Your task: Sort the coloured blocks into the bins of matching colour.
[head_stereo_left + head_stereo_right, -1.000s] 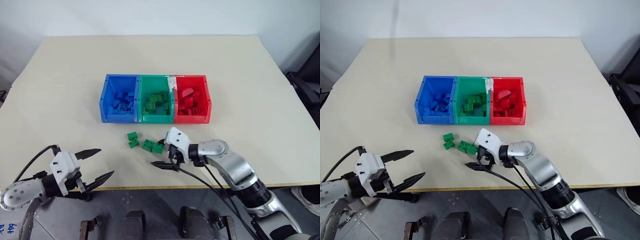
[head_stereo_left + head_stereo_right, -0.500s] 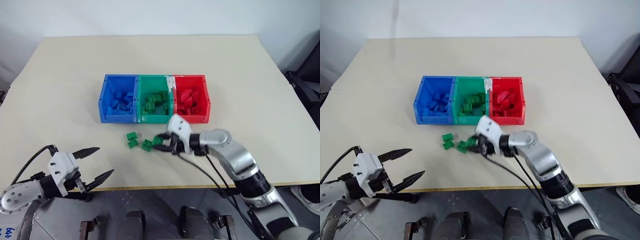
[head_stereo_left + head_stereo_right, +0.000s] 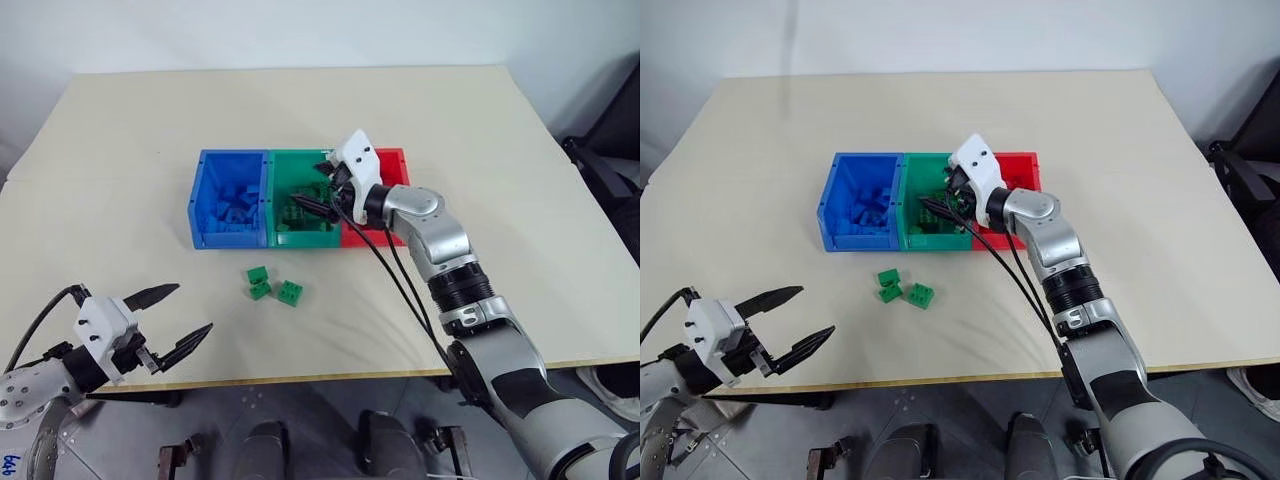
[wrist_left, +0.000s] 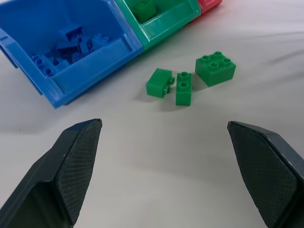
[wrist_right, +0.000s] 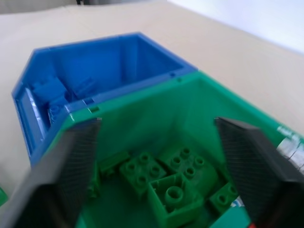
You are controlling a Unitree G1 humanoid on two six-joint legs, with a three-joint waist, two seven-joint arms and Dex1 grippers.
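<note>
Right gripper over the green bin, fingers apart and empty.

Head views: the right gripper (image 3: pixel 322 190) hangs above the green bin (image 3: pixel 287 238), between the blue bin (image 3: pixel 205 205) and red bin (image 3: pixel 398 159). Three green blocks (image 3: pixel 273 287) lie on the table (image 3: pixel 130 130) just near of the bins. The left gripper (image 3: pixel 172 318), spread wide, sits at the near left edge.
Left wrist view: fingers (image 4: pixel 76 164) apart, green blocks ahead.
Right wrist view: fingers (image 5: pixel 247 161) apart over green blocks inside the green bin.
</note>
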